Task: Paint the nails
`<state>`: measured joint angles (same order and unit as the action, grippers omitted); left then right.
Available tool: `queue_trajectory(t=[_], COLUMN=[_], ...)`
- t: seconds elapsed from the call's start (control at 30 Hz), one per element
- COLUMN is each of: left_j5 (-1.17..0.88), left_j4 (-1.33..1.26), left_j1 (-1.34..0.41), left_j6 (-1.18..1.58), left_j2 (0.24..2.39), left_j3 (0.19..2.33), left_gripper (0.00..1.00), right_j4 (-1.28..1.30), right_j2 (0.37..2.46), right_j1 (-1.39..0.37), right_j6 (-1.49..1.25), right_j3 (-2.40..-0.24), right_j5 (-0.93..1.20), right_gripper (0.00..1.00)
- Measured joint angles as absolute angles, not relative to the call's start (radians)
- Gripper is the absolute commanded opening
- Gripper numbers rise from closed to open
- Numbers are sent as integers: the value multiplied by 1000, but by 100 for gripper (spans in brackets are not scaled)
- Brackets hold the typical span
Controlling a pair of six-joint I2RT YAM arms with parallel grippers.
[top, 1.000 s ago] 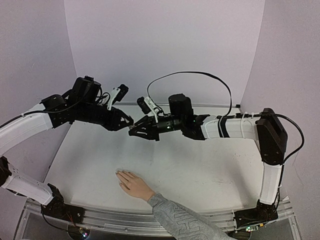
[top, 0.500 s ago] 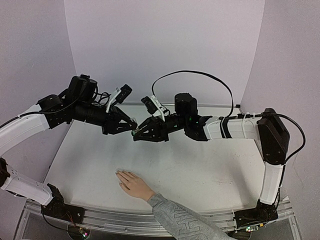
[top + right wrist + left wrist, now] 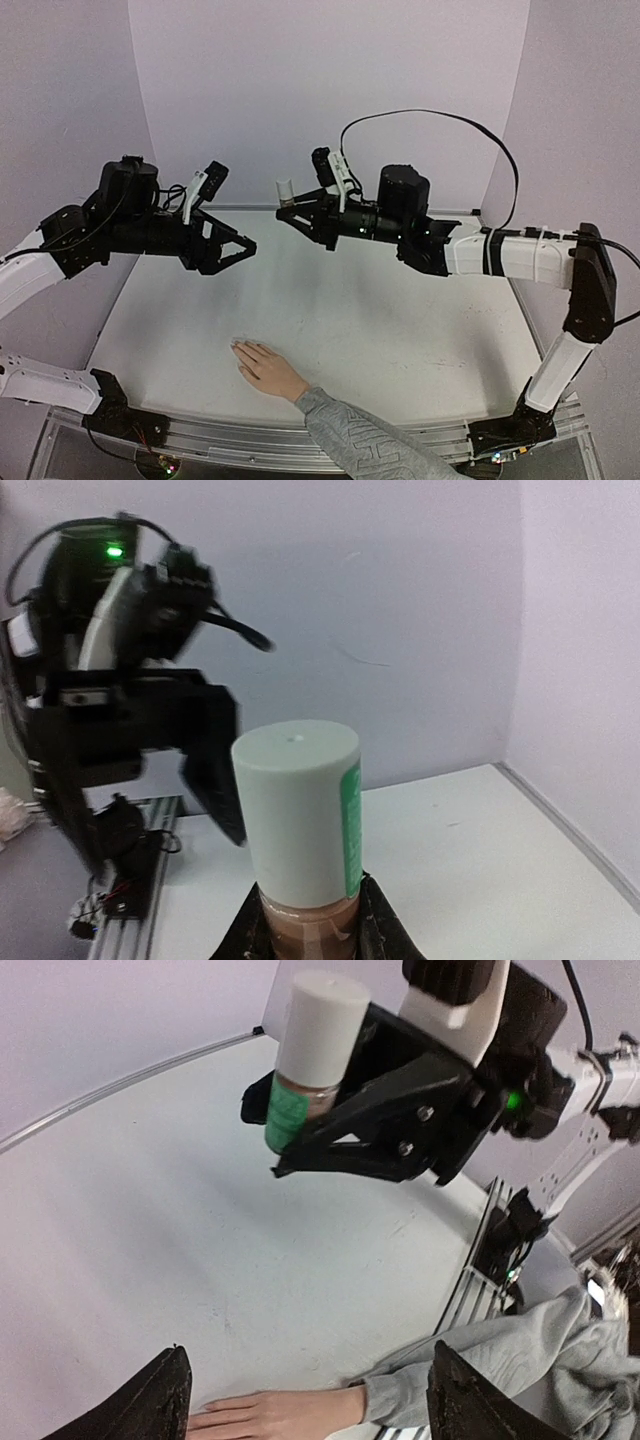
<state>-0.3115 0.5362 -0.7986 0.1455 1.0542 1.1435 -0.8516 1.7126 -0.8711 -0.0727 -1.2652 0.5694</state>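
Note:
A light-skinned hand (image 3: 264, 367) with a grey patterned sleeve lies flat on the white table (image 3: 400, 330) near the front. Its nails (image 3: 238, 348) are tiny pale specks at the fingertips. The hand (image 3: 275, 1415) also shows low in the left wrist view, between my fingers. A small bottle (image 3: 285, 189) with a white cap, green label and brownish-pink liquid is held high over the table's back, my right gripper (image 3: 293, 208) shut on its glass base (image 3: 305, 930). The bottle (image 3: 305, 1060) points cap-up. My left gripper (image 3: 245, 250) hangs open and empty, left of the bottle and apart from it.
Lilac walls close the table at the back and sides. A metal rail (image 3: 250, 440) runs along the near edge under the sleeve. The right arm's black cable (image 3: 430, 115) loops high above it.
The grippers were together mid-table a second ago. My left gripper has opened and drawn back to the left. The right arm has lifted the bottle up and toward the back.

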Motion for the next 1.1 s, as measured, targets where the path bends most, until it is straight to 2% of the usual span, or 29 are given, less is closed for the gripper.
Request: queue_trajectory(t=[0.27, 0.5, 0.63, 0.77, 1.1], left_j5=[-163, -56, -49, -48, -61], left_j4=[477, 384, 331, 300, 286], left_j1=[-800, -800, -800, -800, -800], left_j6=[367, 453, 471, 473, 477], left_j2=[1057, 1119, 1165, 1193, 1245], left_j3=[1144, 1172, 1212, 1227, 1245], left_gripper=[90, 89, 79, 63, 45], right_j4=[-813, -783, -767, -757, -755], right_j2=[1720, 1784, 1801, 1802, 1802], right_j1=[-978, -1066, -1084, -1085, -1090], right_j6=[-25, 36, 54, 62, 72], right_j3=[-1254, -1308, -1310, -1316, -1342], right_j5=[13, -183, -209, -222, -225], right_gripper=[0, 0, 0, 0, 0])
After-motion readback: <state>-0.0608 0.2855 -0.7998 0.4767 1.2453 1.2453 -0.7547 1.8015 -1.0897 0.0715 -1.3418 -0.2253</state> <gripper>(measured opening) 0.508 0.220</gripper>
